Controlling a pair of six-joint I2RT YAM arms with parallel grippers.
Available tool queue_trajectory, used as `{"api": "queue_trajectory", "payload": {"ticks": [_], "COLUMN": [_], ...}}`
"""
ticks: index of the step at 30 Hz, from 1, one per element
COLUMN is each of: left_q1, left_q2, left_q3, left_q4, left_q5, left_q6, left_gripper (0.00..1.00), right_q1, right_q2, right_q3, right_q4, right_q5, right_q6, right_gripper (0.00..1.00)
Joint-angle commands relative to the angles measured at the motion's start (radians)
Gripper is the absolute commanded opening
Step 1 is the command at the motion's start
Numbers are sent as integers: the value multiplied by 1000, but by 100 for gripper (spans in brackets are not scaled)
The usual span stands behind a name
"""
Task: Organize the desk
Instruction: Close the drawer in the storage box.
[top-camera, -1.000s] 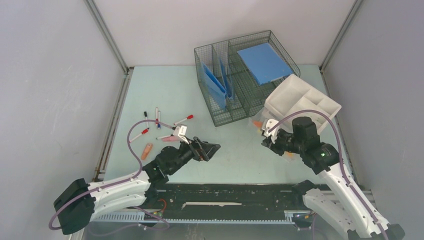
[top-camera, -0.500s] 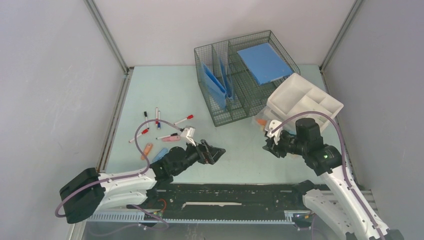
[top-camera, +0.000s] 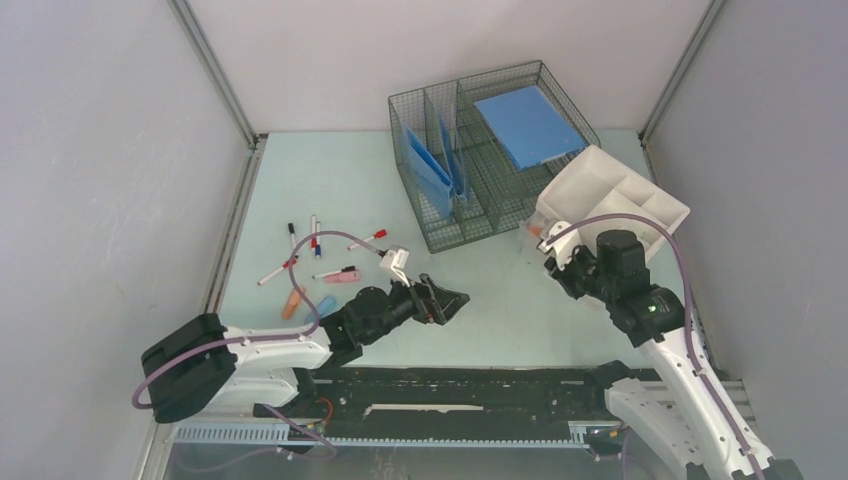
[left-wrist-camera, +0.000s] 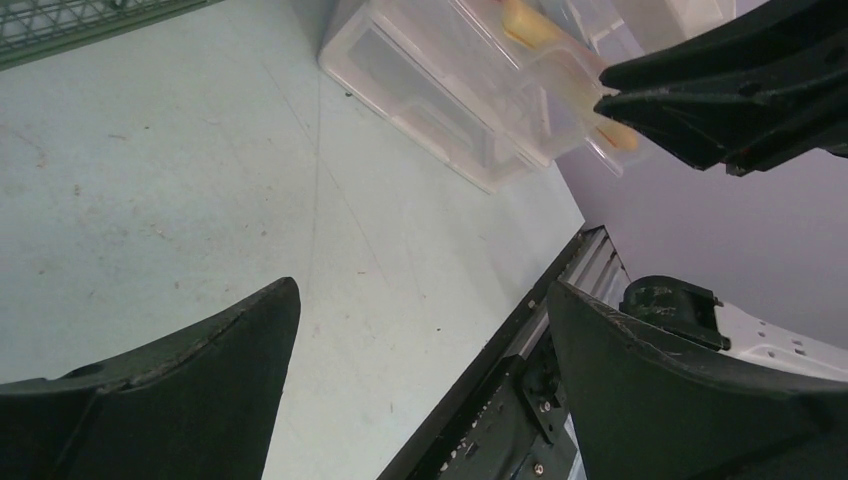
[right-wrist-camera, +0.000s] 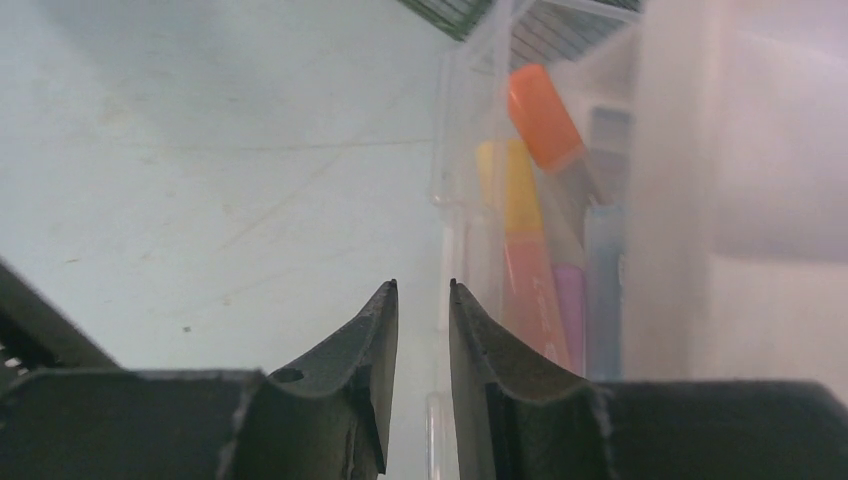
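**A:** Left hand status?
**B:** My left gripper (left-wrist-camera: 420, 290) has its jaws wide apart, with nothing in them. It sits low over bare desk (left-wrist-camera: 150, 150), tips toward the clear plastic box (left-wrist-camera: 450, 100).
**A:** Right?
**B:** On my right gripper (right-wrist-camera: 420, 288) the fingers are nearly together. There's a slim gap, nothing between. The tips are just beside the clear box's near wall, outside it.
**A:** What's in the box?
**B:** Markers lying lengthwise: an orange cap (right-wrist-camera: 540, 115), a yellow barrel (right-wrist-camera: 520, 190), a pink-purple one (right-wrist-camera: 570, 300) and a pale blue one (right-wrist-camera: 603, 280). It's blurry through the plastic, so that's probably four. I can't count for sure.
**A:** Where's the desk in all this?
**B:** It's the mint-green top under both arms, wall to wall. A white divided tray (top-camera: 615, 195) sits tilted at the right, just beyond my right gripper. The wire basket (top-camera: 480, 215) stands at rear centre. Blue folders (top-camera: 430, 165) stand upright in its left slots and a blue pad (top-camera: 528, 125) lies across the right side. Loose pens (top-camera: 318, 245) are scattered on the left, near my left arm.
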Motion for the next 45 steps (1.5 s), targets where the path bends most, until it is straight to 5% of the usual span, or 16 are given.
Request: {"api": "queue_trajectory", "payload": {"ticks": [1,14,21,30,45], "left_q1": [-19,-64,-85,-92,-96], "left_q2": [64,338,502,769,1074], "left_q3": [71,259,390,565,862], "left_q4": [92,179,249,427,464], "left_q5": [10,18,-9,-4,-27], "left_q6": [-21,-93,-174,-334,-534], "left_gripper": [100,100,94,76,67], "right_q1": [-36,-92,-97,-160,-204], "right_q2": [-15,-21,-74,-147,-191], "right_q3": [29,14,15,61,47], "right_q4": [68,134,54,42,126], "right_q5": [165,290,-98,-312,-190], "right_q6": [35,71,65,211,317], "right_gripper": [33,44,54,58,59]}}
